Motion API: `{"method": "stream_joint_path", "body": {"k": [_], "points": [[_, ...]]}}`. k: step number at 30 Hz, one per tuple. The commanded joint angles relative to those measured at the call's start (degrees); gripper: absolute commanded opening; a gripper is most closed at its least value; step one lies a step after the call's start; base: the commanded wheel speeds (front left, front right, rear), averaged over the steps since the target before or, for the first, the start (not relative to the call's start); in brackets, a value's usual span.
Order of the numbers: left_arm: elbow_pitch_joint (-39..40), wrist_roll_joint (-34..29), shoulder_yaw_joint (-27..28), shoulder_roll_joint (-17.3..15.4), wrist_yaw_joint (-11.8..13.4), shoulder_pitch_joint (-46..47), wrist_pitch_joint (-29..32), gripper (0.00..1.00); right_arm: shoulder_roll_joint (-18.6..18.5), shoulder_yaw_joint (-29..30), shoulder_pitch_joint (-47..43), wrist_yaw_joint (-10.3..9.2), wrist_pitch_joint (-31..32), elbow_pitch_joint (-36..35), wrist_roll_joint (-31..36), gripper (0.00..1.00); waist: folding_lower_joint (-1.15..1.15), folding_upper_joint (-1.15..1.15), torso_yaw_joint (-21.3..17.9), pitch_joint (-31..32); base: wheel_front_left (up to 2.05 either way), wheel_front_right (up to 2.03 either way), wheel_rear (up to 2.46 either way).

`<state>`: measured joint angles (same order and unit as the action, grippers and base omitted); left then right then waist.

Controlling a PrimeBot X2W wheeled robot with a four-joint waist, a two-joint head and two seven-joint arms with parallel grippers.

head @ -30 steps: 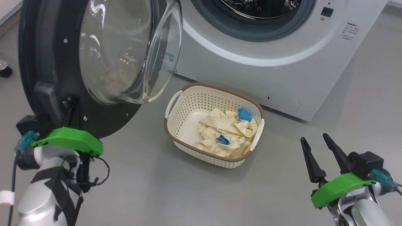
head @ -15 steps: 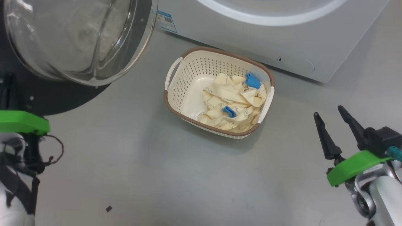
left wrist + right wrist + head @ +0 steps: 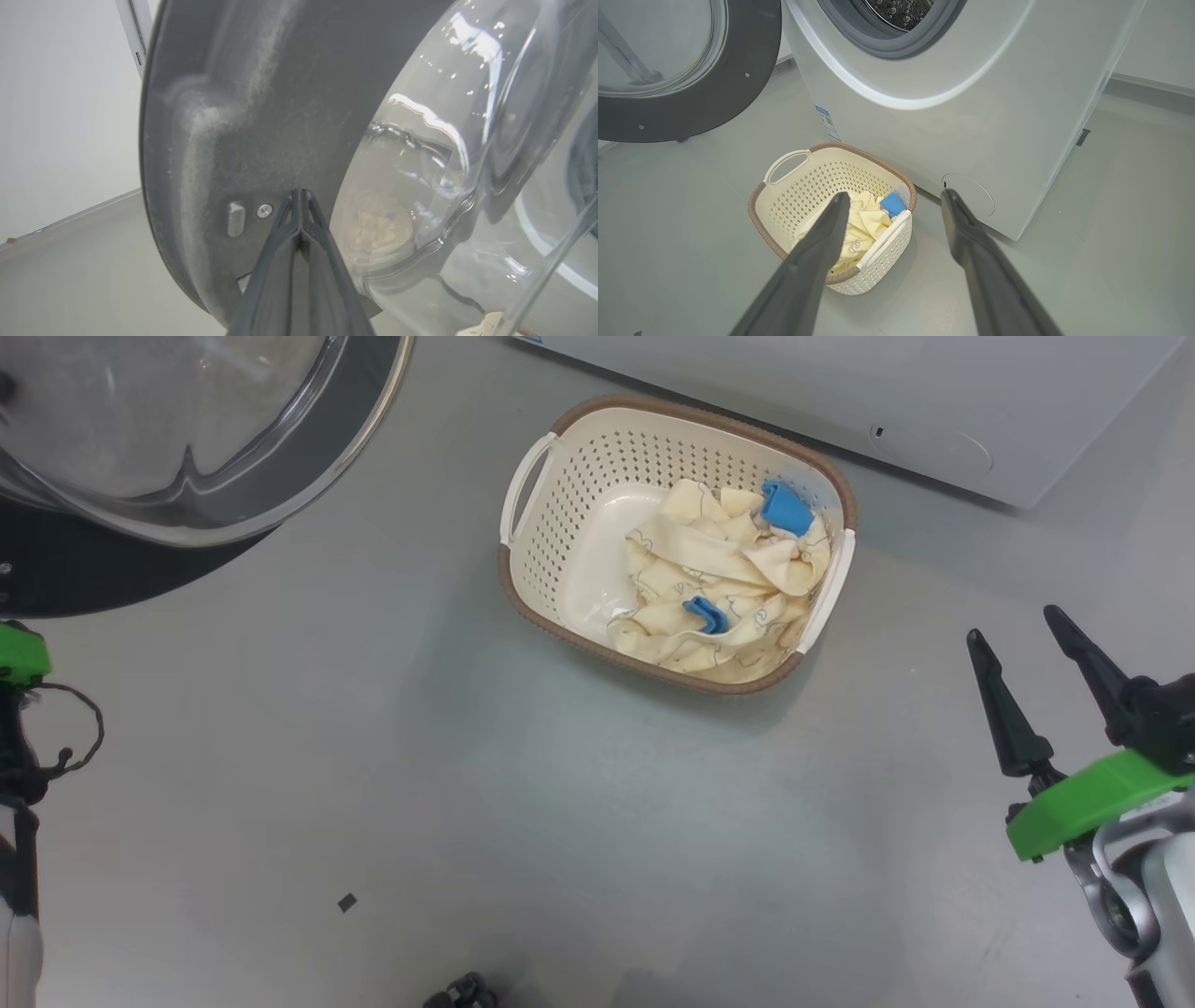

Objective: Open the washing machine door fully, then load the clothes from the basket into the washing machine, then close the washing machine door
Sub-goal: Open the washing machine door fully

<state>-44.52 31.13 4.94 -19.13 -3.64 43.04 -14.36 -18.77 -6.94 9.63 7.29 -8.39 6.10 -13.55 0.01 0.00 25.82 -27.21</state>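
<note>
- My left claw (image 3: 299,193) is pinched shut on nothing, tips at the washing machine door's (image 3: 224,116) dark inner rim.
- My right claw (image 3: 1015,623) is wide open and empty, over the floor (image 3: 373,756).
- The clothes (image 3: 719,569) are heaped at the basket's (image 3: 560,523) right-handle end. I judge them soft, light and floppy, so I'd pinch a raised fold by a blue cuff (image 3: 705,614).

We find the basket (image 3: 560,532) on the floor (image 3: 467,784) just before the washing machine (image 3: 794,373). The clothes (image 3: 719,569) lie in the basket, heaped toward its right side. The washing machine door (image 3: 168,429) hangs open to the left of the basket, apart from it.
</note>
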Motion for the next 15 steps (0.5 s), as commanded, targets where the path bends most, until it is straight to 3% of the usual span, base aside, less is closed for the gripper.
{"method": "stream_joint_path", "body": {"k": [1, 15], "points": [[0.94, -1.05, 3.02, -3.74, -0.26, 1.36, -0.63, 0.00, -0.85, -0.54, -0.93, 0.20, 0.18, -2.40, 0.35, 1.00, -0.01, 0.00, 0.07, -0.11, 0.00, 0.00, 0.00], [1.30, -10.12, 5.91, -0.16, -2.31, -1.93, -0.63, 0.00, 1.41, -0.72, -0.88, 0.20, -1.90, -0.18, -1.21, 1.00, -0.01, 0.00, -0.74, 5.73, 0.00, 0.00, 0.00]]}}
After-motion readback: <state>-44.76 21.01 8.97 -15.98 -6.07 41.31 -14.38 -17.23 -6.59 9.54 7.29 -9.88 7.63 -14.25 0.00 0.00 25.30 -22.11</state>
